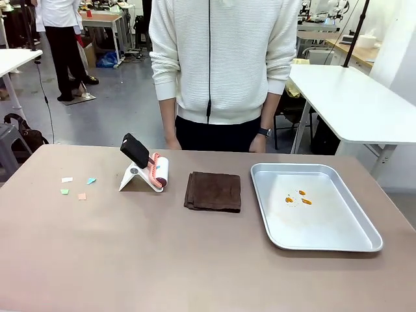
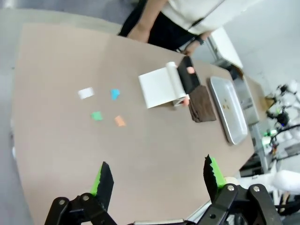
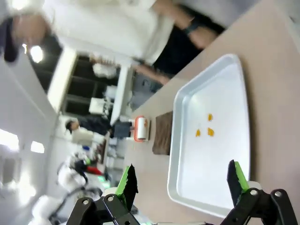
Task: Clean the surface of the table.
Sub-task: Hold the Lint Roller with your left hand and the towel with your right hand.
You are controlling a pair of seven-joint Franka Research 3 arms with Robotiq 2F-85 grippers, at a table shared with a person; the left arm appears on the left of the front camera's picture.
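The brownish-taupe table (image 1: 130,260) carries several small paper scraps (image 1: 78,187) at its left, white, blue, green and orange. A lint roller with a black handle (image 1: 144,166) rests on a white stand near the middle. Beside it lies a folded dark brown cloth (image 1: 213,192). My left gripper (image 2: 157,180) hangs open high above the table's left part, with the paper scraps (image 2: 105,107) well ahead of it. My right gripper (image 3: 180,185) is open above the near edge of the silver tray (image 3: 187,159), nothing between its fingers.
The silver tray (image 1: 351,244) at the right holds a few orange smears (image 1: 298,197). A person in a white top (image 1: 224,58) stands at the far edge, hands down by the table. White tables (image 1: 357,104) stand behind to the right.
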